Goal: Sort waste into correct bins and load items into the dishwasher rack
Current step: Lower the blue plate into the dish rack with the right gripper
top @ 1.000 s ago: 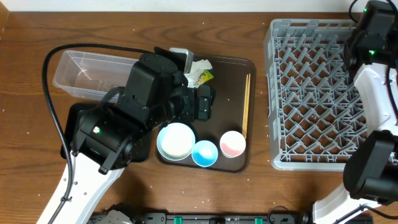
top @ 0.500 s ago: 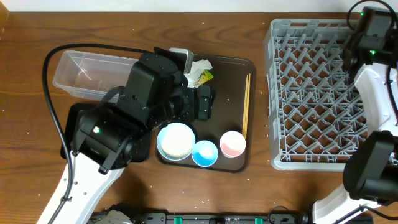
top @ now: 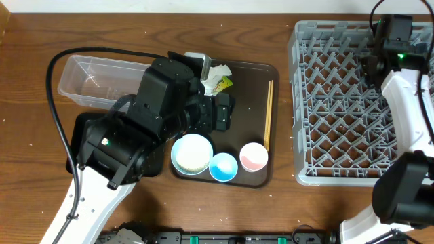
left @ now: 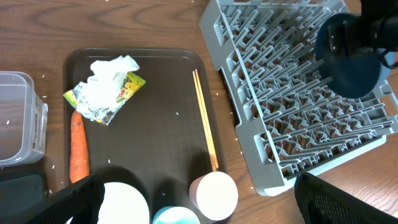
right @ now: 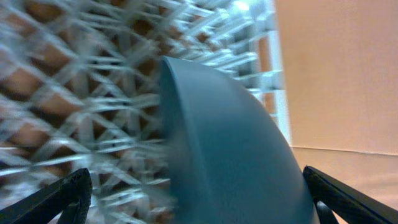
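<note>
Right gripper (left: 348, 56) open by the dark-blue plate (right: 230, 155) over the far right of the rack (top: 339, 102), left gripper's (left: 193, 205) closure could not be told, above the brown tray (left: 155, 124).

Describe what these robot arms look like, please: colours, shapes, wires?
Both arms pair white lower shells with chunky black joint housings. The left arm trails a thick black cable looping across the table, and a small green light glows on its body. The right arm shows a green light too, near its top, with thin black wires. In the wrist views, the jaws appear as dark, ridged black tips at the bottom corners.
</note>
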Tool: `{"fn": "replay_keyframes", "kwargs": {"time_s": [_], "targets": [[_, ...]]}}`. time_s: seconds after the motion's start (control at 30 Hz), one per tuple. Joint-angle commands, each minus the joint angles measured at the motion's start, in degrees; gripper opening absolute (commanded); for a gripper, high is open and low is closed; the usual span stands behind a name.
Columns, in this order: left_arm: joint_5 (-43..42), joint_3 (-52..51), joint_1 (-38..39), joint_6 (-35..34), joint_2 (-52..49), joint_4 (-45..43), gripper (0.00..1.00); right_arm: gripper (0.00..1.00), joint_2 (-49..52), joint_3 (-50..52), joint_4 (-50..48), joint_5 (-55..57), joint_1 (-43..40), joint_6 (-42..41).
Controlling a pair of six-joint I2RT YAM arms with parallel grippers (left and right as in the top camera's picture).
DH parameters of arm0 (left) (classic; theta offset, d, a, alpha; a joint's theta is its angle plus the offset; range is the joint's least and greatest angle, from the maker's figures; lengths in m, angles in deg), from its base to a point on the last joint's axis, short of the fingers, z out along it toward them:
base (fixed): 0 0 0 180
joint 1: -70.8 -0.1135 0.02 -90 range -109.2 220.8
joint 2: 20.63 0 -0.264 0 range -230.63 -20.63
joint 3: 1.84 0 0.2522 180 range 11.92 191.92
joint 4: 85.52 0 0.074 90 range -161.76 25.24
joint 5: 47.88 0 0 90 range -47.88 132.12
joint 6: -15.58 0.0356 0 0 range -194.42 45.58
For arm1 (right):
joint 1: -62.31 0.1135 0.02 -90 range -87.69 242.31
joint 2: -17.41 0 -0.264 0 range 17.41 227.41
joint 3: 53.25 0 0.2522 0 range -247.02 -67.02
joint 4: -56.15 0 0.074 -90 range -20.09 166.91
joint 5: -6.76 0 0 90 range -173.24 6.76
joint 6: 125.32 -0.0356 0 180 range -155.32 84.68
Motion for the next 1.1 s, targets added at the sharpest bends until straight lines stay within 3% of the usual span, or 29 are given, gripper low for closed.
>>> {"fn": "replay_keyframes", "kwargs": {"time_s": [0.0, 0.27, 0.5, 0.77, 0.93, 1.07], "targets": [[0.5, 0.8, -0.2, 0.5, 0.3, 0.1, 0.98, 0.99, -2.5, 0.6, 1.7, -14.0, 0.0, -10.6], [0.5, 0.8, -0.2, 0.5, 0.3, 0.1, 0.98, 0.99, -11.5, 0.6, 3.8, -22.3, 0.0, -16.7], [0.7, 0.8, -0.2, 0.5, 0.3, 0.0, 0.98, 0.99, -16.8, 0.6, 6.2, -33.8, 0.4, -16.8], [2.0, 0.8, -0.2, 8.6, 1.0, 0.2, 0.98, 0.97, -18.3, 0.7, 9.4, -62.4, 0.9, -16.7], [7.6, 0.8, -0.2, 10.7, 1.9, 2.8, 0.98, 0.98, -18.3, 0.7, 16.7, -62.4, 5.3, -16.8], [17.6, 0.8, -1.7, 3.7, 3.4, 6.7, 0.98, 0.97, -18.3, 0.7, 23.3, -57.5, 11.6, -19.4]]}}
